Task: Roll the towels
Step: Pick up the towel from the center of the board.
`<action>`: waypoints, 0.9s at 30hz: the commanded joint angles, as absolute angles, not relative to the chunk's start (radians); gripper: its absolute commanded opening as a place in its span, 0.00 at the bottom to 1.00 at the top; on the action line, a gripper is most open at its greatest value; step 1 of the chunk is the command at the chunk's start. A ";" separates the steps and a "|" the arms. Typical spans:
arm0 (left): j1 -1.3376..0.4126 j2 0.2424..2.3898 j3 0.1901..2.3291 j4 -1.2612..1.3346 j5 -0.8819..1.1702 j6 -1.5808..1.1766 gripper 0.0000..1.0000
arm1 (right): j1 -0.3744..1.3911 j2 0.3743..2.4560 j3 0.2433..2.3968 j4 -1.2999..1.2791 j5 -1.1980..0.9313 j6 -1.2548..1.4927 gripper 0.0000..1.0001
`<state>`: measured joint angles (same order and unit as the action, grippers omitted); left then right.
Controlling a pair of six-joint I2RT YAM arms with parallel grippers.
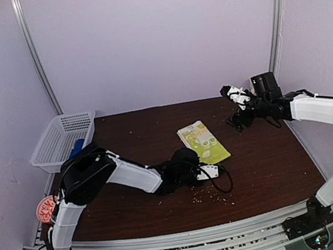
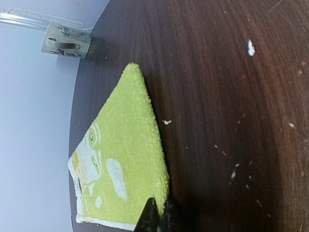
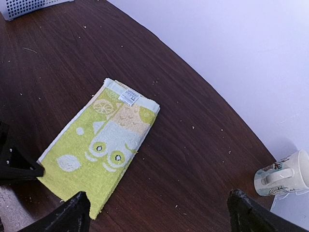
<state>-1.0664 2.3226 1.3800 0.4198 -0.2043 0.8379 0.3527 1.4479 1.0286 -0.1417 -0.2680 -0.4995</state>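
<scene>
Yellow-green towel (image 1: 204, 142) lies flat mid-counter (image 1: 274, 165), the left claw (image 2: 159, 217) pinching its near corner (right claw (image 3: 161, 220) spread wide, well apart). That bite looks shallow, so the cloth may slip free once the roll starts.

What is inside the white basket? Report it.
A strip of what looks like the blue towel shows at the near right corner of the white basket. The left arm covers its lower end, so its shape and whether it is rolled are hidden.
</scene>
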 commanded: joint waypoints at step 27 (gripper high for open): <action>-1.024 2.104 1.120 0.199 0.076 0.437 0.00 | 0.367 1.392 0.711 -0.192 -0.664 -1.249 0.98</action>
<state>-1.0336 2.1170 1.1641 0.2817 0.0040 0.5240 0.3607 1.4189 0.7406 -0.1707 -0.5884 -1.0523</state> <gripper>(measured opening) 0.008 0.983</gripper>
